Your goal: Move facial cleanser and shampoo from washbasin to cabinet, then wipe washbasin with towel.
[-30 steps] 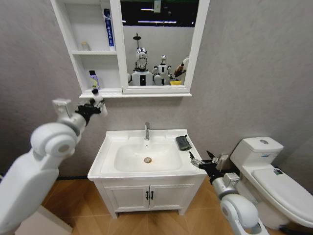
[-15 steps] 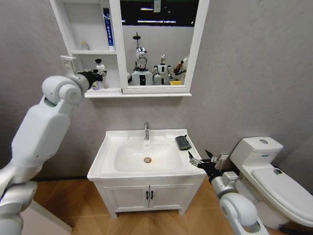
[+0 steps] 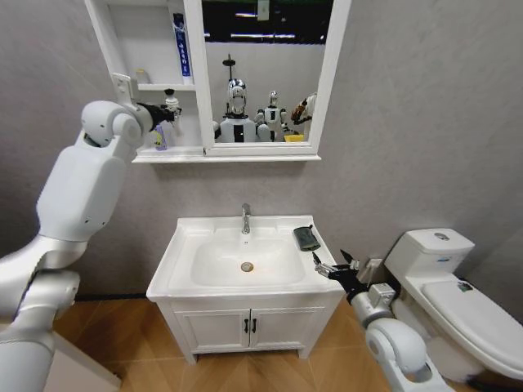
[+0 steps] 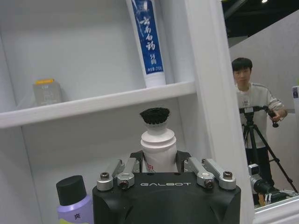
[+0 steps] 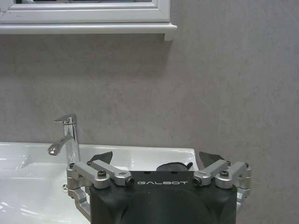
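Up in the upper left of the head view, the left gripper (image 3: 167, 110) reaches into the cabinet (image 3: 122, 49), its fingers closed around a white bottle (image 3: 171, 102) with a dark cap. The left wrist view shows that bottle (image 4: 158, 148) upright between the fingers, its black ridged cap just under the middle shelf (image 4: 98, 103). Beside it, low in the same compartment, stands a purple bottle (image 4: 74, 205) with a black cap; in the head view it sits on the bottom shelf (image 3: 160, 137), just below the gripper. On the middle shelf rest a small grey box with a yellow top (image 4: 47, 92) and a tall white tube with a blue label (image 4: 148, 42), which leans against the cabinet's inner wall next to the mirror (image 3: 261, 73).

Lower, in the centre of the head view, the washbasin (image 3: 192, 233) sits on a white two-door vanity (image 3: 249, 327), with its chrome tap (image 3: 244, 219) at the back and the round drain (image 3: 247, 266) in the bowl. The dark towel (image 3: 306, 238) lies rumpled on the basin's right rear corner.

At the lower right, the right gripper (image 3: 333, 268) hangs just off the basin's right front edge, fingers spread apart and holding nothing. Its wrist view looks across the basin toward the tap (image 5: 65, 140), with the towel (image 5: 173, 165) showing between the open fingers. A white toilet (image 3: 445, 286) stands at the right edge.
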